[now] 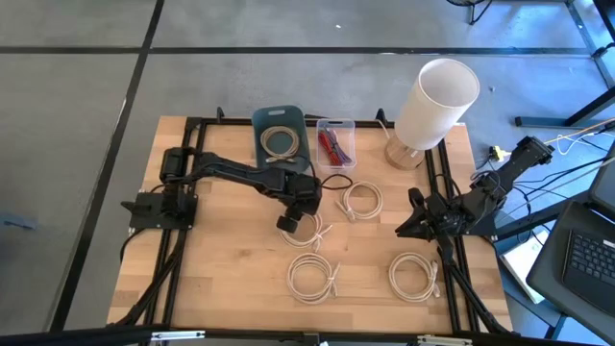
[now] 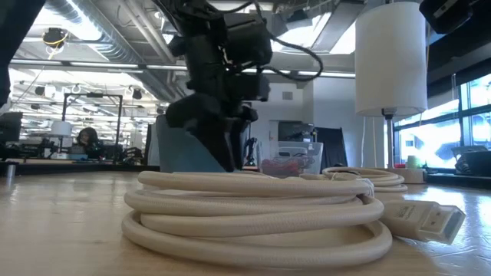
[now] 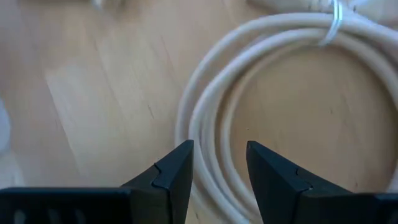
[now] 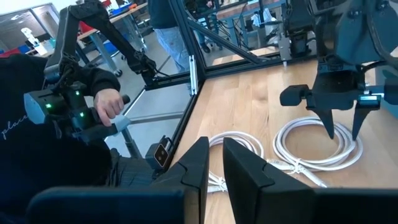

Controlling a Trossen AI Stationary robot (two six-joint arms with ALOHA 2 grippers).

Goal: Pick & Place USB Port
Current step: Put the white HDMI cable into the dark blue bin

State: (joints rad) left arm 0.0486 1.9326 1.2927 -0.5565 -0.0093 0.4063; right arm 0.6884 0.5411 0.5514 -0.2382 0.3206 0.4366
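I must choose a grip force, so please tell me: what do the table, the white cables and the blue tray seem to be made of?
Table: light wood, matte, with visible planks and grain.
Cables: white, probably a braided or rubbery jacket; the strands look smooth and bend softly into coils held by thin ties.
Tray: probably blue-grey plastic, with rounded moulded corners; its finish is unclear.

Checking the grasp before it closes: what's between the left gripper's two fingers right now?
In the left wrist view, the left gripper is open, and strands of the coiled white cable run through the gap between its fingers over bare wood.
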